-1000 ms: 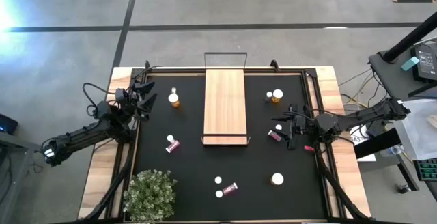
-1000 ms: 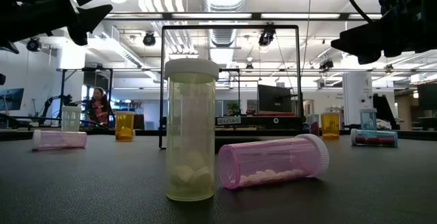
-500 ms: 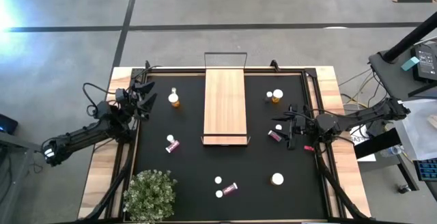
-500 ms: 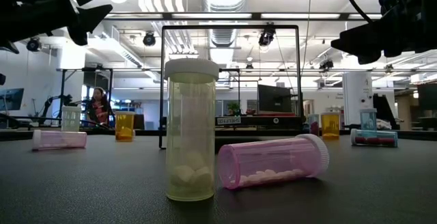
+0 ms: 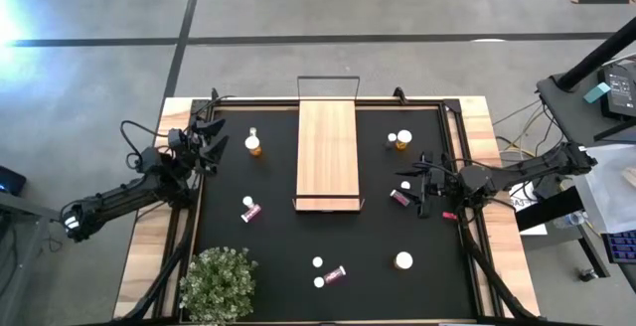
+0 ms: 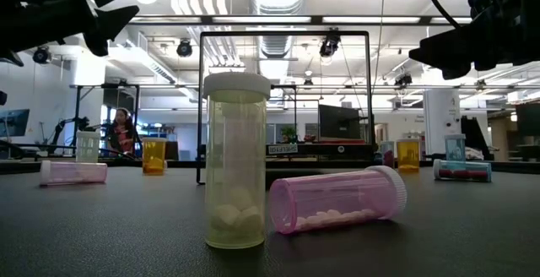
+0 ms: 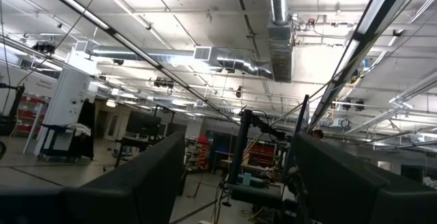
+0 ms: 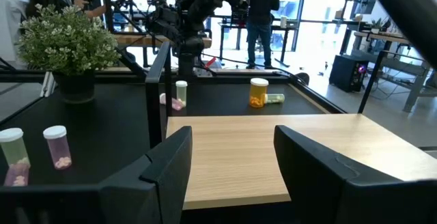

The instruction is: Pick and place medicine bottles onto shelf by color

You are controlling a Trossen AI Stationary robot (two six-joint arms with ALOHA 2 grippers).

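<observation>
The light-wood shelf (image 5: 328, 155) lies at the table's middle, with a black wire frame at each end. Medicine bottles stand or lie about it: an amber one (image 5: 254, 145) at far left, an amber one (image 5: 401, 140) at far right, pink ones (image 5: 250, 209) (image 5: 400, 197) lying on their sides, and a pale upright one (image 6: 236, 171) beside a lying pink one (image 6: 337, 199) near the front. My left gripper (image 5: 214, 137) is open and empty, raised by the far left amber bottle. My right gripper (image 5: 422, 185) is open and empty, right of the shelf, facing the board (image 8: 273, 149).
A potted plant (image 5: 219, 284) stands at the table's near left corner. A small red bit (image 5: 448, 215) lies under my right arm. A white-capped bottle (image 5: 403, 260) stands near front right. People stand in the room beyond the table (image 8: 261, 5).
</observation>
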